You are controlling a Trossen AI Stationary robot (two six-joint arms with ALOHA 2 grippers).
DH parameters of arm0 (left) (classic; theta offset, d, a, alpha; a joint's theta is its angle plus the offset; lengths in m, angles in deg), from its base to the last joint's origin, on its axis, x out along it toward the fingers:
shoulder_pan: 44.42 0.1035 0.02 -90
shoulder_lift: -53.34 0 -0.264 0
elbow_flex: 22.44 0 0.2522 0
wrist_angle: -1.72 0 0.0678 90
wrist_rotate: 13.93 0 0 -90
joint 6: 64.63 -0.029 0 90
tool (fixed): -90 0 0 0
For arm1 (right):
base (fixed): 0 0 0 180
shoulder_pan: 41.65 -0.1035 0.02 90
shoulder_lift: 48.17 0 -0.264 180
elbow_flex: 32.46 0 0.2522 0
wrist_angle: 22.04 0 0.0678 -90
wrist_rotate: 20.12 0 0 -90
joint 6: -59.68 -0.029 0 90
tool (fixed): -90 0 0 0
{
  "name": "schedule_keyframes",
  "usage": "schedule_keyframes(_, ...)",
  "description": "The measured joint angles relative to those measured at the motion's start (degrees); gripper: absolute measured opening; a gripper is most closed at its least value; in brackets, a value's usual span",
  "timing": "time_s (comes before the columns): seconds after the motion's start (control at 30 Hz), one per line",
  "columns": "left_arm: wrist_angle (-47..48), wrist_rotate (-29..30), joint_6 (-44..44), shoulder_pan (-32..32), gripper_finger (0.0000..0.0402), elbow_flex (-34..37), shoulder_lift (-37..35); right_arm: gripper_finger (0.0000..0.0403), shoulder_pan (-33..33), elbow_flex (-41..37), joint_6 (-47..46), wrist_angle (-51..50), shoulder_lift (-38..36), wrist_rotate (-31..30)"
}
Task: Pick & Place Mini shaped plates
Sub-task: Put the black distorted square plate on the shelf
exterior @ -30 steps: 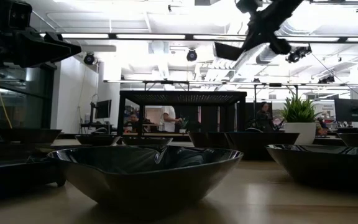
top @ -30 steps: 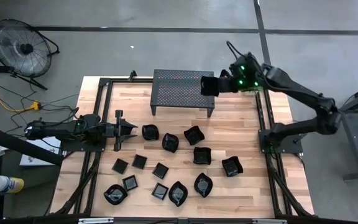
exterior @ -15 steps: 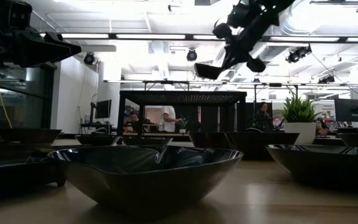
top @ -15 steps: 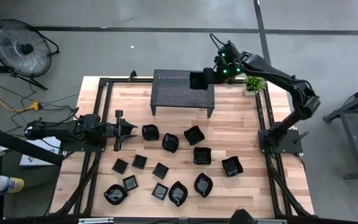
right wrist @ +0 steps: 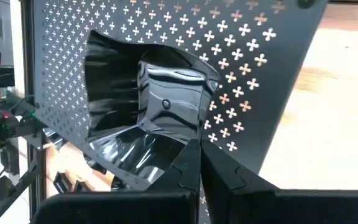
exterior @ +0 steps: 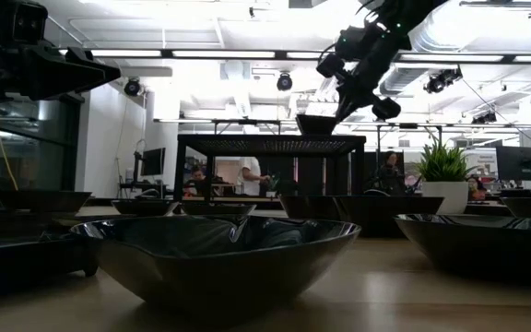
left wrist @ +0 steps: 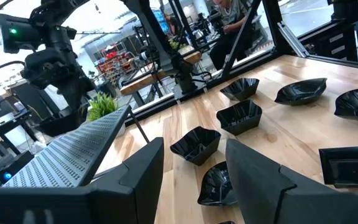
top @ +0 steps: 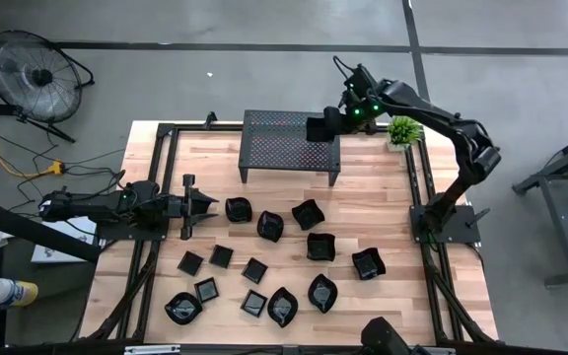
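Observation:
My right gripper (top: 335,120) is at the far right corner of the black perforated rack (top: 289,146) and is shut on a wavy-edged glossy black dish (top: 319,128). In the low view that dish (exterior: 316,124) sits level, right at the rack's top (exterior: 270,140). Several other mini plates (top: 269,225) rest flat on the wooden table, nearer than the rack. My left gripper (top: 203,204) hovers open at the table's left, pointing right toward those plates, and touches nothing. My right gripper pinches the dish's rim (right wrist: 188,138) on the side facing the arm, between its two fingers (right wrist: 229,177). It comes from the table's right, slanting downward. The dish lies about level over the rack's perforated top (right wrist: 278,62); whether its underside rests there I cannot tell.
A small potted plant (top: 401,129) stands at the table's far right, beside the right arm. Black frame rails (top: 161,148) run along the table's edges. A floor fan (top: 28,69) stands off the table, far left. Bare wood lies between the rack and the plates.
My right gripper has carried the dish toward the table's left, over the rack's right end, then come down. The dish, first high and tilted, has dropped and levelled out until it sits at the rack's top. The left arm has kept still.

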Motion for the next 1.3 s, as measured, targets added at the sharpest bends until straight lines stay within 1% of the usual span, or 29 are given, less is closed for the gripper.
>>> schedule_keyframes(0.2,0.0,0.0,0.0,0.0,0.0170,0.0,0.0,0.0000,0.0,0.0,0.4,-0.7,0.0,-0.1)
schedule_keyframes(0.33,0.0,0.0,0.0,0.0,0.0170,0.0,0.0,0.0000,0.0,0.0,0.9,-2.4,0.0,-2.5)
schedule_keyframes(0.63,0.0,0.0,0.0,0.0,0.0170,0.0,0.0,0.0000,0.0,0.0,1.0,-3.6,0.0,-2.9)
schedule_keyframes(0.8,0.0,0.0,0.0,0.0,0.0170,0.0,0.0,0.0000,0.0,0.0,0.9,-5.2,0.0,-5.3)
schedule_keyframes(1.3,0.0,0.0,0.0,0.0,0.0170,0.0,0.0,0.0001,-0.1,-0.1,1.3,-5.3,0.0,-5.3)
